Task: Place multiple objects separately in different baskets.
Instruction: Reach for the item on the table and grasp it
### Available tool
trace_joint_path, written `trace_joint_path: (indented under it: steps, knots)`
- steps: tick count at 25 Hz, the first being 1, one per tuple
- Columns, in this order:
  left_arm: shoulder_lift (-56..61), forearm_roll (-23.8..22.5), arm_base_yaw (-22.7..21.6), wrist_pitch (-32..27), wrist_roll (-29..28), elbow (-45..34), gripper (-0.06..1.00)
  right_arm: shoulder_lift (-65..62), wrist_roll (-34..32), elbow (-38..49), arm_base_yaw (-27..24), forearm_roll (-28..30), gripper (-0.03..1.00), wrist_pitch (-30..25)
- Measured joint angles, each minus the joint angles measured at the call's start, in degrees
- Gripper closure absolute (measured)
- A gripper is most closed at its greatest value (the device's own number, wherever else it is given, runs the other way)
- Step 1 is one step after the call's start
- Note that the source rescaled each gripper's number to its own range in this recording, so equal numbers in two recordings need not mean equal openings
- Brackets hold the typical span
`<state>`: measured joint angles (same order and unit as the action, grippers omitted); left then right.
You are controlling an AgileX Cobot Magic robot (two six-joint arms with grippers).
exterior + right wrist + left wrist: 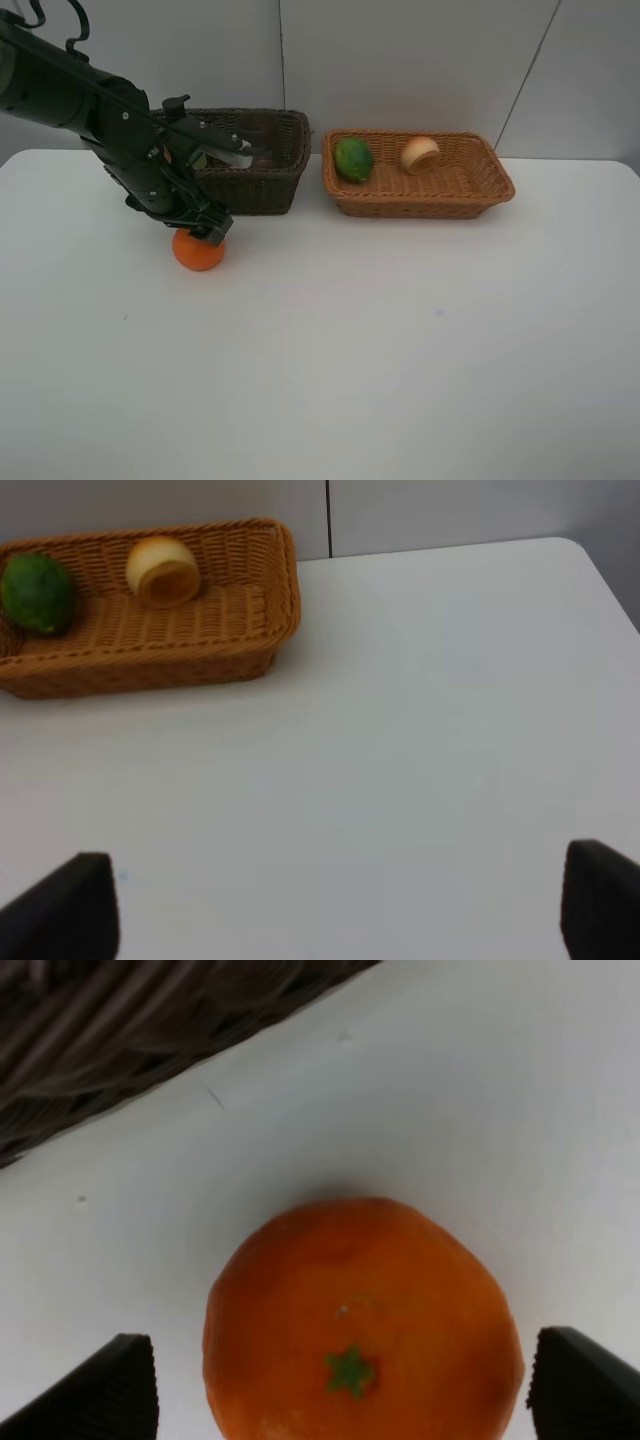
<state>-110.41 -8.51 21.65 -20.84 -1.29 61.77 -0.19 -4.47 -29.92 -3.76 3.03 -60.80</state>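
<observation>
From the high exterior view, the tangerine (198, 250) is seen on the white worktop (400, 340) at 7 o'clock of the dark brown basket (250, 160), with the left hand (205, 232) lowered onto it; the green fruit (353, 159) and a pale cup (420, 154) are held in the tan basket (470, 190). In the left wrist view, the tangerine (360, 1325) is framed between widely spread fingers (100, 1395), ungripped. In the right wrist view, the right hand (340, 905) is shown wide and empty, the tan basket (240, 630) at its 11 o'clock.

Orange tangerine (198, 250) on the table before the dark basket (255, 180); green fruit (353, 159) in the tan basket (420, 190).
</observation>
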Motion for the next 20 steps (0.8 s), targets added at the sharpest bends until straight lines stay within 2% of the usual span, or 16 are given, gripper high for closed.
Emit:
trace_joint_path:
  steps: [20]
  knots:
    - [-3.72, -0.05, 0.08, 2.46, 0.00, -0.31, -0.02, 0.00, 0.00, 0.00, 0.00, 0.00, 0.02, 0.00]
